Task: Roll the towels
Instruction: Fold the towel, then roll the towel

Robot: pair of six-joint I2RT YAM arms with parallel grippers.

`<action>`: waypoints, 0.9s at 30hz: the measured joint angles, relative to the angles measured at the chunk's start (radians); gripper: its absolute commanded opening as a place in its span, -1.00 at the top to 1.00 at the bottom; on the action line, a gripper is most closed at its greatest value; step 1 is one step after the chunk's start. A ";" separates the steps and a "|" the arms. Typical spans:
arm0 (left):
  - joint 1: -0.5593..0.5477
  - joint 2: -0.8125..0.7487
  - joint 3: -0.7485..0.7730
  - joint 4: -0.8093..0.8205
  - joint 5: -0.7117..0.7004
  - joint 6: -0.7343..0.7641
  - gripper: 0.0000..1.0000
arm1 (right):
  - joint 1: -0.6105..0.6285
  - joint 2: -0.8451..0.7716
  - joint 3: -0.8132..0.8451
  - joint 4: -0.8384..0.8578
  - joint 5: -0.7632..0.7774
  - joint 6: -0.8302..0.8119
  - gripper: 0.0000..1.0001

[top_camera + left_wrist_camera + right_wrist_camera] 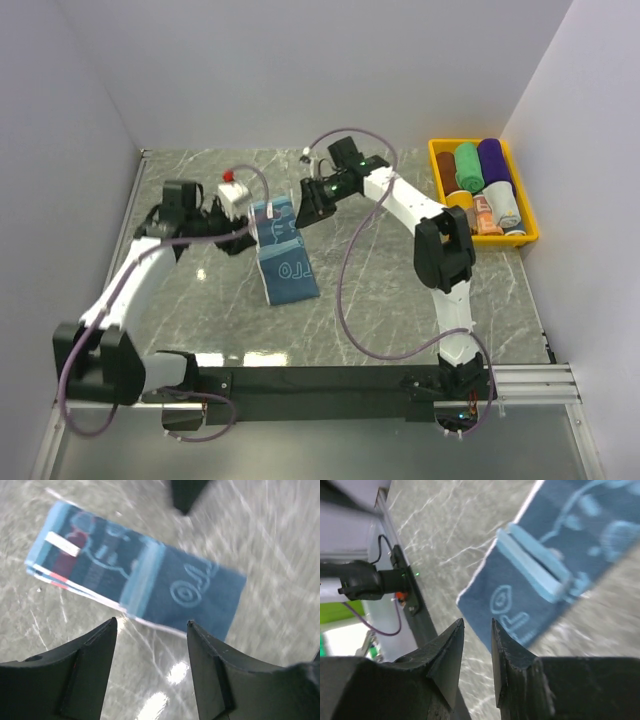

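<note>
A: Towel position?

B: One blue towel with white print lies flat on the marble table, centre-left. It's folded into a long strip running away from the arm bases, and its far end sits between the two grippers. It isn't rolled.

A: Left gripper?

B: The left gripper is spread wide with nothing between the fingers, only bare table. It hangs just beside the towel's long edge. From above it sits at the towel's far-left corner. That wrist view is blurred.

A: Right one?

B: The right gripper has its fingers close together with a narrow gap between them. It pinches nothing. It's above the table near the towel's printed end, clear of the cloth. From above it's just beyond the far-right corner.

A: Other towels?

B: There are short rolls in the yellow bin at the far right, well apart from the strip. I can see a green roll, a purple roll and a brown roll, and a pale one nearer the front.

A: Anything else?

B: A small white block with a red top is part of the left gripper.
</note>
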 measured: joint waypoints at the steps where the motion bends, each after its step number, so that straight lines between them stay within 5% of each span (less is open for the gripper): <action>1: -0.025 -0.052 -0.046 0.004 -0.012 0.046 -0.27 | 0.017 0.014 0.002 0.006 -0.007 0.011 0.29; 7: -0.258 -0.188 -0.259 0.021 -0.170 0.236 -0.18 | 0.103 0.109 -0.004 0.054 -0.029 0.057 0.38; 17: -0.603 -0.080 -0.356 0.146 -0.398 0.333 -0.05 | 0.085 0.243 -0.052 0.090 0.029 0.080 0.52; 23: -0.657 0.074 -0.386 0.229 -0.479 0.374 0.03 | 0.076 0.245 -0.057 0.098 0.024 0.085 0.54; 27: -0.657 0.117 -0.387 0.291 -0.504 0.378 0.34 | 0.076 0.244 -0.066 0.106 0.021 0.084 0.55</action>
